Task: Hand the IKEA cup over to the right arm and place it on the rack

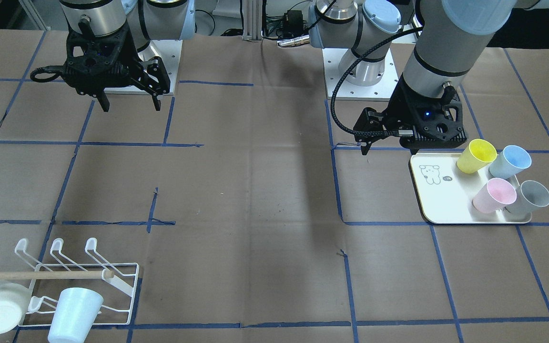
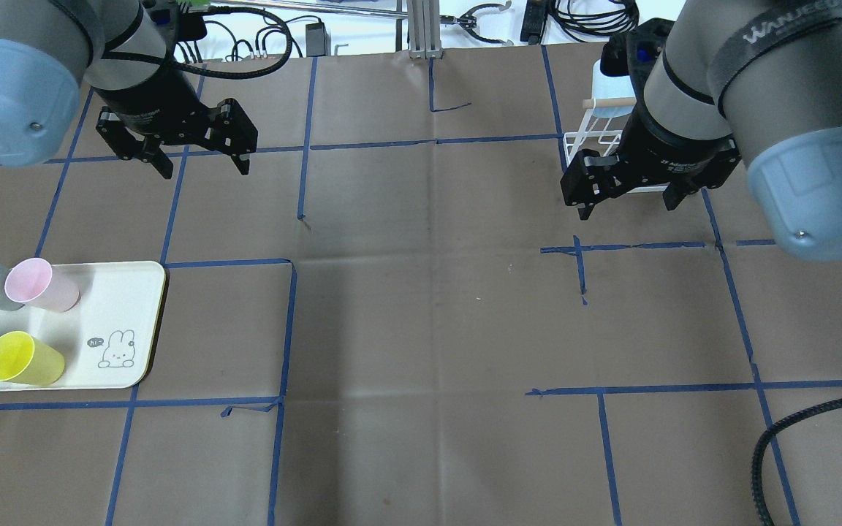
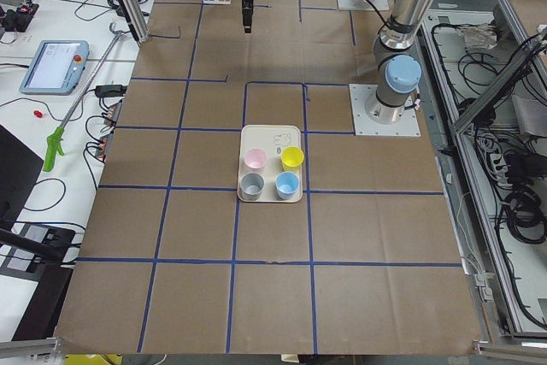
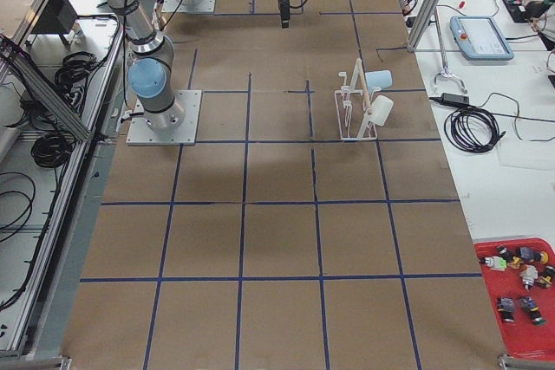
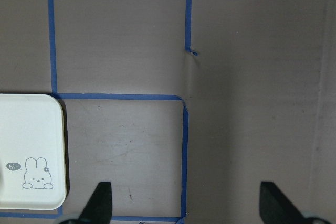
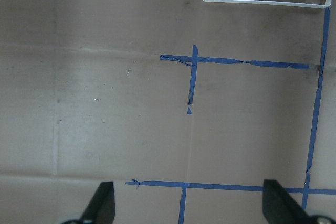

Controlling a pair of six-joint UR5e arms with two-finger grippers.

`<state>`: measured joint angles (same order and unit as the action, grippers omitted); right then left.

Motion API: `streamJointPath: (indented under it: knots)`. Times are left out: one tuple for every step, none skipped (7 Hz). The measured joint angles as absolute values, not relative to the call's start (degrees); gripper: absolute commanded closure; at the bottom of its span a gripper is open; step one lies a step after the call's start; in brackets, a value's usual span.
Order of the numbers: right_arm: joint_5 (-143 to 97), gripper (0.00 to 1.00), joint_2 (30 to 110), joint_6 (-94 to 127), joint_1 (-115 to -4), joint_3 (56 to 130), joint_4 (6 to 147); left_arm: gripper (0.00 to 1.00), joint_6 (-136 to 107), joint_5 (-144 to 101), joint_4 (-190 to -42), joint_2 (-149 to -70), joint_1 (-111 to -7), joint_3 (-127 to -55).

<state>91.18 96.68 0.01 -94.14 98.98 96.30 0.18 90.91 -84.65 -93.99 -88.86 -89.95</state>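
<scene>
The left claw (image 2: 204, 169) hangs in the air pointing straight down, jaws spread wide, nothing in them. Same deal with the right claw (image 2: 627, 208), wide apart and empty.

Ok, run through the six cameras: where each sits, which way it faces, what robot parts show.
Front-facing: across the table, facing the robot; left gripper, right gripper, tray, rack.
Overhead: behind the robot, looking down; both grippers.
Exterior left: table's left end; left arm nearest.
Exterior right: right end; right arm nearest.
Left wrist: straight down; its fingers, tray corner.
Right wrist: straight down; its fingers, rack edge.
Front-facing and overhead share tray and rack.
</scene>
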Motion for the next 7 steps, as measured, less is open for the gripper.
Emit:
streamJointPath:
  knots:
    - [91.28,0.0,96.73,0.0,-94.13,98.86,96.27,0.01,0.18,90.91,-84.64,-93.97,-88.86,-89.92]
    - [91.33,0.0,96.73,0.0,-94.16,98.83,96.27,0.01,0.17,90.94,-84.64,-93.96,-88.86,-89.93]
    - [91.29,0.0,96.71,0.0,-94.26,98.75,96.32,0.01,0.18,90.94,-84.64,-93.96,-88.86,-89.96]
    - [91.21,0.0,96.69,0.02,-94.39,98.63,96.36,0.01,0.18,90.92,-84.64,-93.96,-88.86,-89.97]
    - [91.14,0.0,96.69,0.06,-94.5,98.51,96.37,0.01,0.18,90.95,-84.64,-93.96,-88.86,-89.95]
    - [91.05,0.0,96.65,0.12,-94.53,98.44,96.42,0.01,0.18,90.94,-84.64,-93.96,-88.86,-89.93]
    - [90.97,0.0,96.62,0.2,-94.54,98.39,96.47,0.01,0.18,90.91,-84.64,-93.92,-88.86,-89.93]
